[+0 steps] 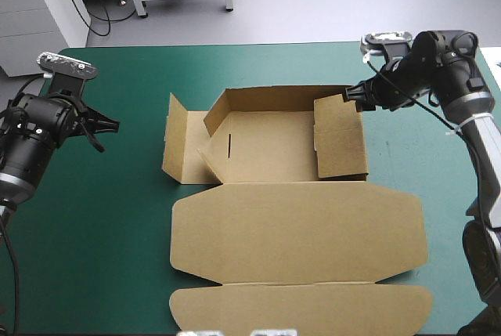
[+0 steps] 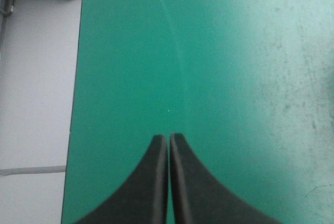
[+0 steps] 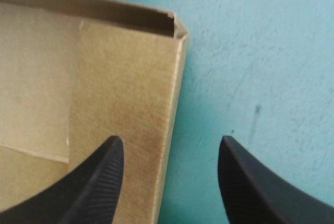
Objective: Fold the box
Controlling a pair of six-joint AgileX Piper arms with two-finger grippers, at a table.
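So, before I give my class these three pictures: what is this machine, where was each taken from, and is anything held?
It is a robot with two arms at a table with a teal-green cover; each arm ends in a claw of two black fingers. One picture looks down from above and behind the robot; the other two come from cameras on the wrists, looking along each claw. On the table lies a brown box, half made: far walls raised, lid flat toward the robot. The left claw is shut over bare cover. The right claw is open at the box's far right corner, the wall's edge between its fingers. Nothing is held.
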